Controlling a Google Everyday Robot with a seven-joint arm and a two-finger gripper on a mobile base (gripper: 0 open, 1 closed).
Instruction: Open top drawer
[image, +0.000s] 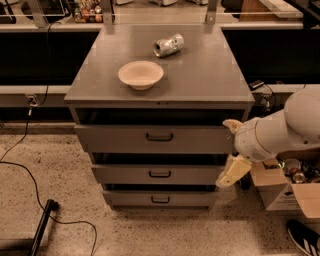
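Observation:
The top drawer (115, 139) is the widest grey front of the cabinet, just under the tabletop, with a small black bar handle (159, 136) at its centre. A dark gap shows between its upper edge and the tabletop. Two narrower grey drawer fronts, the middle one (125, 174) and the bottom one (130, 199), sit below it, each with a like handle. My gripper (232, 172) is cream-coloured and hangs at the cabinet's right side, level with the lower part of the top drawer, to the right of and below the top drawer's handle. It holds nothing that I can see.
A cream bowl (140, 74) and a crushed can (168, 45) lie on the cabinet top (210, 80). A cardboard box with small items stands on the floor to the right. A black cable (30, 172) and a black pole (42, 225) lie on the floor to the left.

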